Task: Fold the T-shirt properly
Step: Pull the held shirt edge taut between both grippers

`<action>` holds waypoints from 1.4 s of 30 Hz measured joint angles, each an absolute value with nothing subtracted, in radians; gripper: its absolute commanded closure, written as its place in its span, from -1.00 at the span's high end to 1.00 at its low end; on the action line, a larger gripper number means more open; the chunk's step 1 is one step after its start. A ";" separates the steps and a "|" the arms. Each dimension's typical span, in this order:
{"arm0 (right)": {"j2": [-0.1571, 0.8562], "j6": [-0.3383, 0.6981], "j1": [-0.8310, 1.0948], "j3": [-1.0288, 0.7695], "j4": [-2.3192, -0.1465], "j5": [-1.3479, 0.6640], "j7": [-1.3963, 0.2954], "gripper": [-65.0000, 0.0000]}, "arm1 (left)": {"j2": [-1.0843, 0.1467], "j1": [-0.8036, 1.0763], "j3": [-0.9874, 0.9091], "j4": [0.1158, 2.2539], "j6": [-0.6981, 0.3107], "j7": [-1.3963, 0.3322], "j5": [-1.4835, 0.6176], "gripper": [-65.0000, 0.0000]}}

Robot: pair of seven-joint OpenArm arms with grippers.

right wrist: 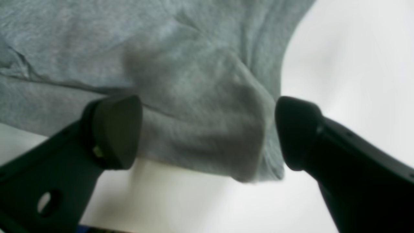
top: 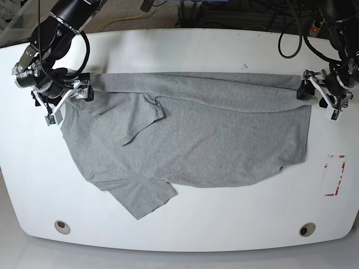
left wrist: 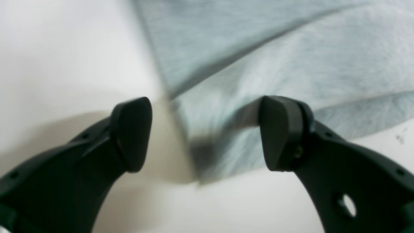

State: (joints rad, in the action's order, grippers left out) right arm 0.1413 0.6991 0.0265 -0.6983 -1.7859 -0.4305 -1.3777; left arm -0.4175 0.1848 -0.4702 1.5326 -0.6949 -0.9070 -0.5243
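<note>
Plainly, no writing can be read on the grey T-shirt [top: 213, 140], which lies spread across the white table [top: 185, 224], while the left gripper [left wrist: 205, 134] stands wide apart over a cloth corner and the right gripper [right wrist: 208, 132] straddles a folded corner, also spread wide, neither pinching fabric.

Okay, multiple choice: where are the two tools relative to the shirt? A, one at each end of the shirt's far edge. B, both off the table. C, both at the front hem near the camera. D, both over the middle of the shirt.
A: in the base view the right tool and left tool sit at opposite ends of the T-shirt's far edge.
</note>
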 measured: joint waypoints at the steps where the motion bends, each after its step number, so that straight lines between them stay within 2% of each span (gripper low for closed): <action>1: 0.141 0.699 0.033 -0.691 -1.786 -0.423 -1.364 0.93 | -0.419 0.185 -0.469 1.552 -0.696 -0.918 -0.534 0.47; 5: 0.136 0.699 0.044 -0.701 -1.787 -0.330 -1.363 0.93 | -0.405 0.184 -0.457 1.593 -0.698 -0.899 -0.571 0.47; 10: 0.144 0.697 0.047 -0.763 -1.784 -0.233 -1.278 0.93 | -0.408 0.201 -0.457 1.514 -0.697 -0.912 -0.550 0.46; 13: 0.146 0.698 0.043 -0.759 -1.724 -0.232 -1.257 0.92 | -0.407 0.202 -0.457 1.457 -0.696 -0.919 -0.542 0.45; 15: 0.144 0.698 0.042 -0.757 -1.658 -0.233 -1.260 0.85 | -0.407 0.196 -0.457 1.427 -0.697 -0.894 -0.521 0.45; 16: 0.145 0.698 0.043 -0.758 -1.636 -0.230 -1.260 0.78 | -0.407 0.192 -0.457 1.417 -0.697 -0.888 -0.509 0.45; 19: 0.155 0.698 0.044 -0.761 -1.576 -0.222 -1.204 0.39 | -0.405 0.171 -0.462 1.392 -0.698 -0.862 -0.477 0.44; 20: 0.160 0.699 0.042 -0.761 -1.564 -0.227 -1.187 0.19 | -0.399 0.168 -0.463 1.388 -0.698 -0.857 -0.465 0.38; 22: 0.161 0.699 0.035 -0.760 -1.547 -0.230 -1.164 -0.15 | -0.386 0.159 -0.464 1.383 -0.697 -0.834 -0.440 0.17; 23: 0.161 0.698 0.033 -0.759 -1.543 -0.233 -1.162 -0.34 | -0.385 0.157 -0.463 1.380 -0.697 -0.833 -0.428 -0.01; 26: 0.160 0.699 0.036 -0.758 -1.542 -0.242 -1.163 -0.64 | -0.386 0.156 -0.456 1.377 -0.697 -0.833 -0.405 -0.37; 28: 0.158 0.699 0.039 -0.758 -1.542 -0.249 -1.162 -0.66 | -0.392 0.162 -0.427 1.380 -0.694 -0.828 -0.405 -0.50; 32: 0.161 0.699 0.056 -0.757 -1.545 -0.256 -1.163 -0.60 | -0.390 0.187 -0.406 1.383 -0.694 -0.822 -0.414 -0.52; 38: 0.160 0.699 0.135 -0.759 -1.654 -0.239 -1.254 -0.60 | -0.388 0.273 -0.444 1.444 -0.700 -0.819 -0.427 -0.50; 40: 0.158 0.699 0.162 -0.760 -1.692 -0.234 -1.270 -0.60 | -0.390 0.303 -0.442 1.479 -0.700 -0.825 -0.419 -0.43; 42: 0.156 0.699 0.181 -0.760 -1.721 -0.235 -1.278 -0.60 | -0.401 0.329 -0.437 1.500 -0.700 -0.826 -0.419 -0.27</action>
State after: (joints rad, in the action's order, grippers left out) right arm 0.1558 0.6991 0.1806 -0.7601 -1.7214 -0.2348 -1.2781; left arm -0.4007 0.3286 -0.4366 1.4998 -0.7002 -0.8265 -0.4187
